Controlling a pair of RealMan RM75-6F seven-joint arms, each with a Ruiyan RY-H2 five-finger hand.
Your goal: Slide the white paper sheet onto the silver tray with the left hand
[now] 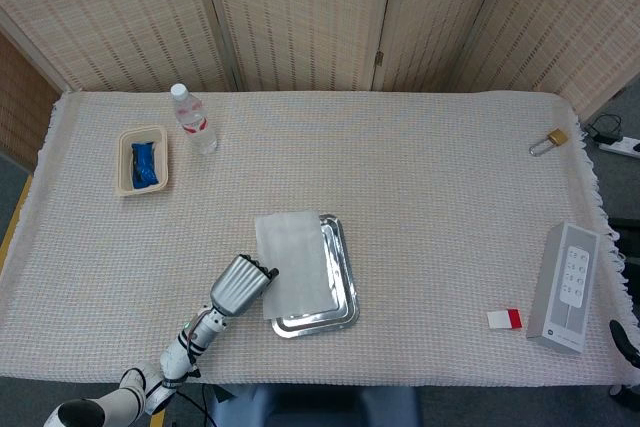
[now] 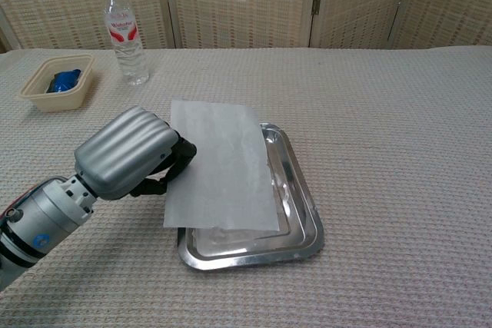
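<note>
Fingers (image 2: 181, 160) of the left hand (image 2: 132, 153) are curled onto the left edge of the white paper sheet (image 2: 219, 162); a pinch cannot be confirmed. Most of the silver tray (image 2: 304, 203) is covered by the sheet, though its left and far margins are judged to overhang, so a short push remains.

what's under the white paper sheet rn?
The silver tray: the white paper sheet covers its left part, right rim and near edge showing. Left hand holds the sheet's left edge. Anything lying beneath the paper is hidden.
</note>
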